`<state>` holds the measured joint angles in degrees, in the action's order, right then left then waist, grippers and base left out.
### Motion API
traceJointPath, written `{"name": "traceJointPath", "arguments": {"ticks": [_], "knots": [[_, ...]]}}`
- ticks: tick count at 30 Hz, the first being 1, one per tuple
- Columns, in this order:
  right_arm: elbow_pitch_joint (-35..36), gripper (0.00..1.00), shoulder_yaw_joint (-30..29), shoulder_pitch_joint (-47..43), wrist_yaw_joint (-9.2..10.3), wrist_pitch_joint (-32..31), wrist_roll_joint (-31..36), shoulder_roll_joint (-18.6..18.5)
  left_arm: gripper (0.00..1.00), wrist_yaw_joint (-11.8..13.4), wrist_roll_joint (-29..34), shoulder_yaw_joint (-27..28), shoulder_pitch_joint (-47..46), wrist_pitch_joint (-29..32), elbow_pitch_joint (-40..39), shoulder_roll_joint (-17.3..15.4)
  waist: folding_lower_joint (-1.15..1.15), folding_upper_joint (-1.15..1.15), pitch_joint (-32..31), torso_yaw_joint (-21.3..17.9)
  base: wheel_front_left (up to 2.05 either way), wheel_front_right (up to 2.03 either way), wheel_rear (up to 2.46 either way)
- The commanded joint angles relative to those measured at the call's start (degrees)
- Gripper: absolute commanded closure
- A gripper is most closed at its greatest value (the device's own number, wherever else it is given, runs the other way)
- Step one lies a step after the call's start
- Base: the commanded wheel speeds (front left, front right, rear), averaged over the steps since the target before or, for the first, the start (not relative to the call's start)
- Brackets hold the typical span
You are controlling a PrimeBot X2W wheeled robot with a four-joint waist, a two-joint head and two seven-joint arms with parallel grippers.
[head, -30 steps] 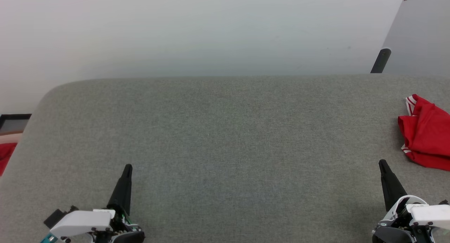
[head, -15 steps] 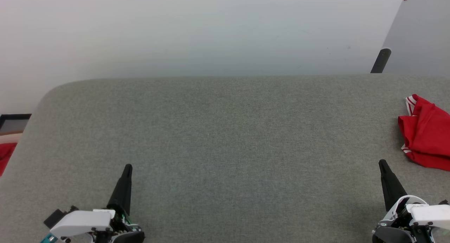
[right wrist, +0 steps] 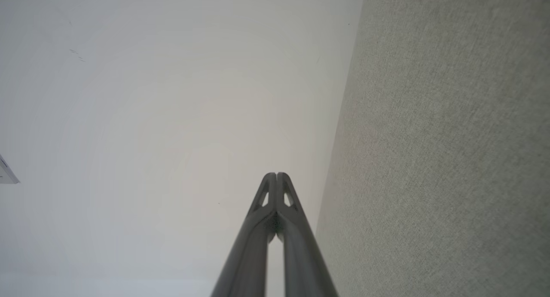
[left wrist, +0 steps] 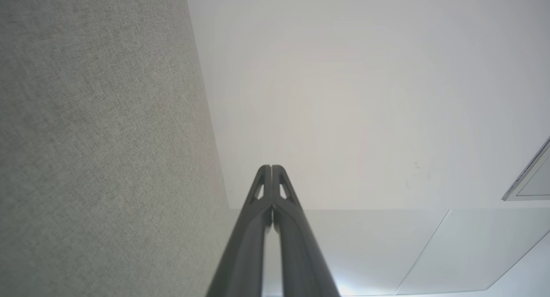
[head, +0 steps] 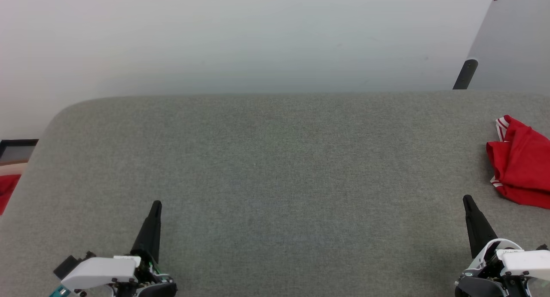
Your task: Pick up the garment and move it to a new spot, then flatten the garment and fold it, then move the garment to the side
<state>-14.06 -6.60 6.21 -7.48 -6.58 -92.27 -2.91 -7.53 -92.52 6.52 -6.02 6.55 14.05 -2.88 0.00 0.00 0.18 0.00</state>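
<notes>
nearest, the left gripper (head: 156,205) and right gripper (head: 467,200) point out across the grey table (head: 275,168), both pinched fully closed with nothing between the fingers. further out, at the table's right edge, the garment (head: 517,161) lies crumpled, near the right gripper. behind it all is a pale wall (head: 258,39).

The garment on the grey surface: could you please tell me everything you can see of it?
The garment is bright red, soft-looking cloth, loosely bunched in overlapping folds rather than spread flat. White bands with thin red stripes show at its far left corner and low on its left edge. It lies on the grey fabric surface at the head view's right edge, which cuts part of it off. Only the surface touches it; the right gripper points up nearby, shut and apart from it.
</notes>
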Motion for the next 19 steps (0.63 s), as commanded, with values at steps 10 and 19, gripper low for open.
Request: {"name": "traceJointPath", "arguments": {"ticks": [10, 19], "knots": [[0.00, 1.00, 0.16, 0.21, -0.02, -0.05, -0.29, 0.15, 1.00, 0.08, 0.25, 0.15, -0.52, 0.17, 0.06, 0.08, 0.00, 0.00, 0.00, 0.00, 0.00, 0.00, 0.00], [0.00, 1.00, 0.16, 0.21, -0.02, -0.05, -0.29, 0.15, 1.00, 0.08, 0.26, 0.15, -0.52, 0.16, 0.06, 0.09, 0.00, 0.00, 0.00, 0.00, 0.00, 0.00, 0.00]]}}
